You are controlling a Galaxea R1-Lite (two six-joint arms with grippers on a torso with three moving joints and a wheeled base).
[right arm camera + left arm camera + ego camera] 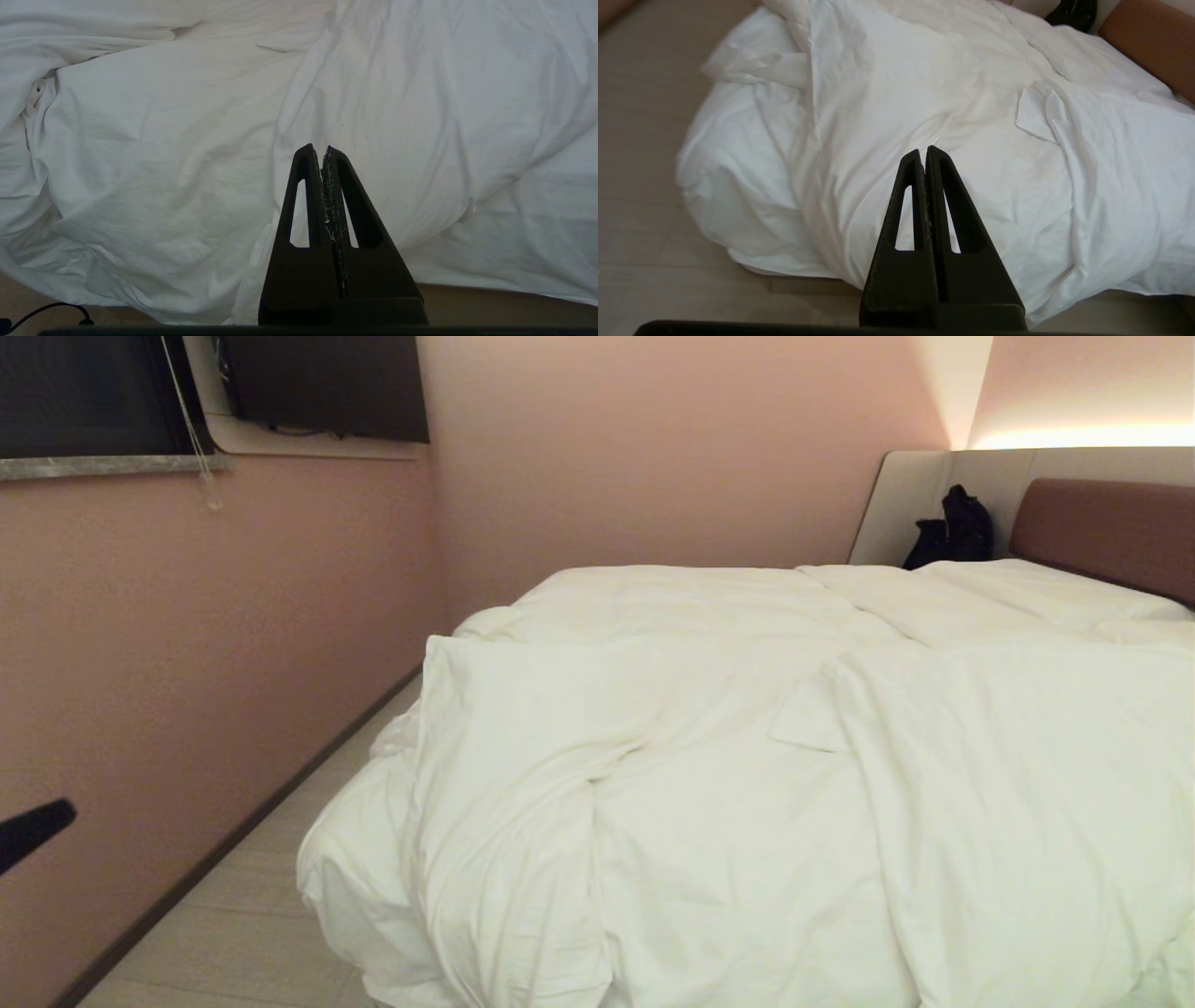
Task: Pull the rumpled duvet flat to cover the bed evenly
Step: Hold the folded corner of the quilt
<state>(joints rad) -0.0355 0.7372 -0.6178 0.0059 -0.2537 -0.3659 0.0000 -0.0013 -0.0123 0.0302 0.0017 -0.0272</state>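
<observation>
Left pincer (926, 151) closed tight, both black fingers pressed together, holding nothing, hanging in the air short of the foot of the bed (1102, 527). Seen in the head view only as a dark tip at the far left edge, in front of the pink wall (187, 644). Right pincer (323, 150) likewise closed and empty, fingers meeting along a scuffed seam, close before the hanging white cloth.

Nearest under the left pincer: pale floor (640, 140). Just beyond its tip: the duvet (709, 784), bunched and spilling over the foot of the bed down to the floor, not touched by either pincer. Left of that pincer's line, a puffy corner bulging out over the floor, with a twisted fold above it. Ahead and to the right, a folded-over flap with a small turned corner, and long creases running away up the bed. In front of the right pincer, the same white bulk filling almost the whole view, lower edge draped just above the floor, a thin black cable (51, 310) lying on the floor at one side.

Farther off: flatter white bedding reaching toward the brown headboard (1106, 532) with its pale grey surround. Farthest: a black bag (952, 530) leaning against that surround, beside the headboard. High on the wall, a dark screen (327, 383).
</observation>
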